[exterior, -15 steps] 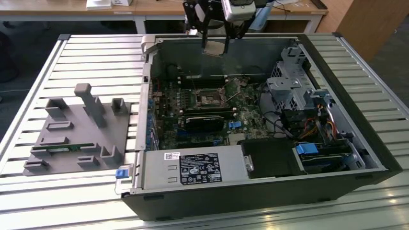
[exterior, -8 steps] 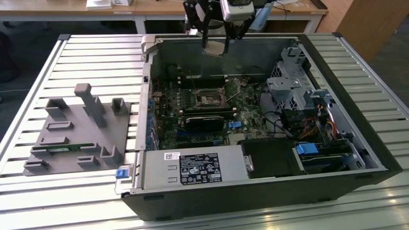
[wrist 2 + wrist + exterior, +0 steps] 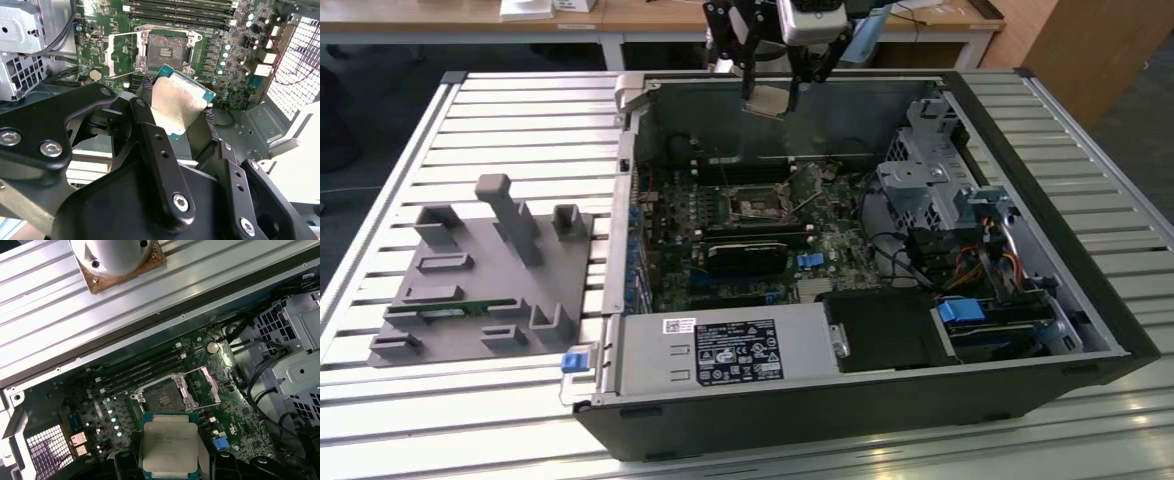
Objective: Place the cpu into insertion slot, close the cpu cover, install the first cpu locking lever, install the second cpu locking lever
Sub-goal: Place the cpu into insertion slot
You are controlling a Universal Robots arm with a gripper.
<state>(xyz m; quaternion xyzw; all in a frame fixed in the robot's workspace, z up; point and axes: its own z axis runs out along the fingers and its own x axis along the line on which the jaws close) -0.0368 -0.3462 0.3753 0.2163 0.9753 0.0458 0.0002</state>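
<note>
My gripper [image 3: 771,95] hangs above the inside of the open computer case [image 3: 1067,300], shut on the cpu [image 3: 767,103]. Both wrist views show the cpu [image 3: 177,102] [image 3: 170,447] as a flat square chip with a dull metallic top and green rim, clamped by its edges between the black fingers [image 3: 145,125]. On the green motherboard sits the insertion slot [image 3: 757,203] [image 3: 162,50] [image 3: 162,399], bare and uncovered. The cpu cover [image 3: 121,55] [image 3: 202,386], a thin metal frame, is swung open beside the slot. The cpu is well above the slot and apart from it.
A grey fixture [image 3: 480,270] with upright posts lies on the slatted table at the exterior view's left. Inside the case are a power supply [image 3: 720,350], a metal drive cage [image 3: 934,180], cables and memory sticks [image 3: 145,370] beside the slot.
</note>
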